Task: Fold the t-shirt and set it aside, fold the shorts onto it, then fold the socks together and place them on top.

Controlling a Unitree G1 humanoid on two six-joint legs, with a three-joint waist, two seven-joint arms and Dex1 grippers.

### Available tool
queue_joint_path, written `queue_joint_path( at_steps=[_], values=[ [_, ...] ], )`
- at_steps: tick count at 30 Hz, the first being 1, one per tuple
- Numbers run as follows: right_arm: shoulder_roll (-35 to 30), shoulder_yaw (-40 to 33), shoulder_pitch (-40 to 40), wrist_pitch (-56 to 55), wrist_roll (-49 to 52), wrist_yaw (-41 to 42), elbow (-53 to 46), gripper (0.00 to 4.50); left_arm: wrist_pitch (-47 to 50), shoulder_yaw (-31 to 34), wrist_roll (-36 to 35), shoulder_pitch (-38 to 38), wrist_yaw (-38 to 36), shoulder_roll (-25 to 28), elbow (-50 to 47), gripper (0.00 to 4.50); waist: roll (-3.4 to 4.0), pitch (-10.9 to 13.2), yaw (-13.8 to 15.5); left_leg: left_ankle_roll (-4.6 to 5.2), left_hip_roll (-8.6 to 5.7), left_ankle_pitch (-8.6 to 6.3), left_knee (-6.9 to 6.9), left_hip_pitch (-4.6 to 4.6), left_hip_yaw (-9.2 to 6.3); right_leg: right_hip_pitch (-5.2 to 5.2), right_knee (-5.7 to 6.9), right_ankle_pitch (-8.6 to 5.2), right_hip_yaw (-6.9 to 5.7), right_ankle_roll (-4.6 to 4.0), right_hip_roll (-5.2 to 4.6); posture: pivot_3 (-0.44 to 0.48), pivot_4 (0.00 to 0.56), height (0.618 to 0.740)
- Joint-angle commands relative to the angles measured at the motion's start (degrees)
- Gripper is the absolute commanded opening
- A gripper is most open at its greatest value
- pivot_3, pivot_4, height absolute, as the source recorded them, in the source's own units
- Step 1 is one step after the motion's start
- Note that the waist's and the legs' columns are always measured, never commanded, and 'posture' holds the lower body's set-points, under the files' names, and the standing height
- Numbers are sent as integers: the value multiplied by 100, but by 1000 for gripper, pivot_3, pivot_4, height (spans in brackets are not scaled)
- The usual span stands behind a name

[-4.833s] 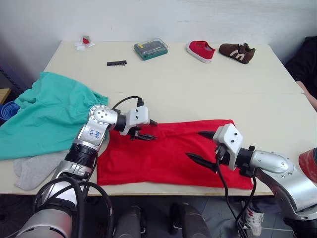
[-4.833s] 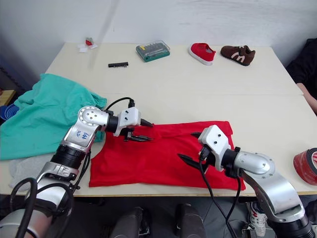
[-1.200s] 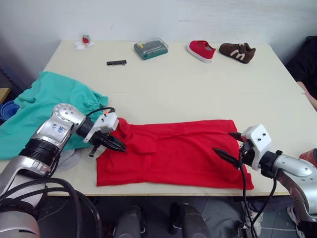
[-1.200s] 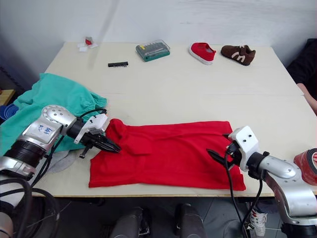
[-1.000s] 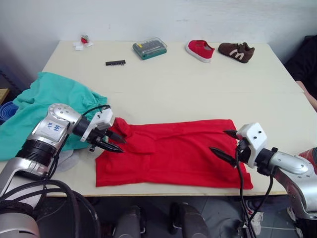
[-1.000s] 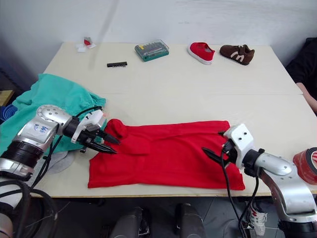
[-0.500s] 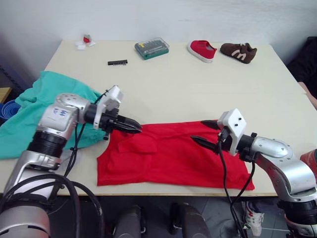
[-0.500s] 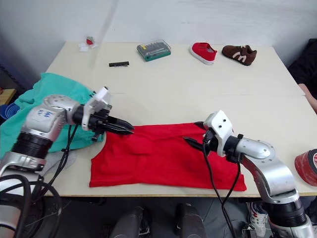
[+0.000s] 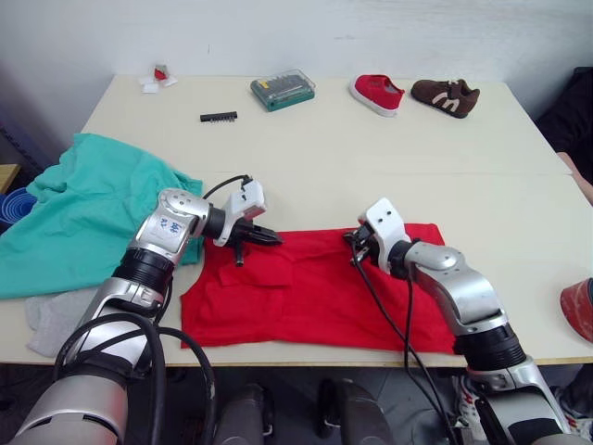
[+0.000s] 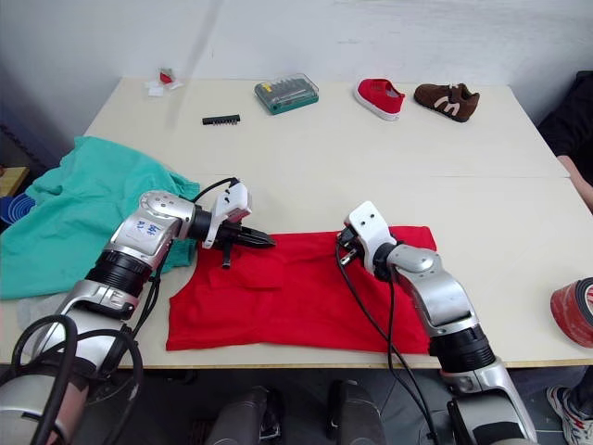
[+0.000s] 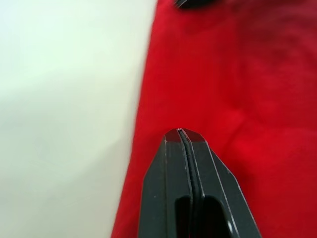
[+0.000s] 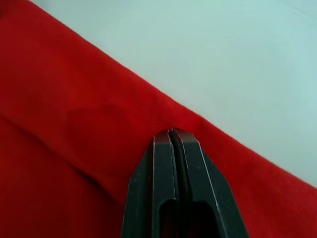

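Note:
The red t-shirt (image 9: 315, 292) lies flat as a long band near the table's front edge, its left sleeve tucked inward. My left gripper (image 9: 274, 238) is shut, its tips over the shirt's far edge at the left; in the left wrist view the fingertips (image 11: 181, 133) meet with no cloth seen between them. My right gripper (image 9: 353, 246) is shut too, at the middle of the far edge, its fingertips (image 12: 171, 132) closed over red fabric beside bare table. The teal shorts (image 9: 83, 209) lie bunched at the left. The grey socks (image 9: 65, 315) peek out below them.
Along the table's far side lie a red shoe (image 9: 375, 94), a brown shoe (image 9: 444, 96), a green bit case (image 9: 282, 90), a black bit strip (image 9: 218, 118) and a small red-and-white item (image 9: 157, 78). A red roll (image 9: 579, 311) sits at the right edge.
Both grippers have closed and moved inward along the shirt: the left from the left sleeve to the far edge, the right from the shirt's right end to its middle. The sleeve now lies folded in.

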Motion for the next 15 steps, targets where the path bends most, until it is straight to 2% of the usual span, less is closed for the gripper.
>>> queue_joint_path(
  at_steps=[1,9,15],
  values=[
    [-86,-196,143,84,-265,-292,69,64,-156,160,232,-39,256,62,64,0,0,0,1,0,0,0,0,2,0,1,1,0,0,0,0,0,150,740],
    [-385,-1348,923,317,-451,-1115,-92,64,-138,431,411,663,228,844,-618,0,2,-3,4,-5,2,-2,-8,14,-2,9,1,0,4,-1,-5,0,150,740],
    [-388,-1745,1258,30,-467,-1280,-190,64,-12,940,225,696,751,705,-681,0,1,-3,24,-5,1,-1,-9,17,-10,13,2,1,4,-2,-9,0,150,740]
  ],
)
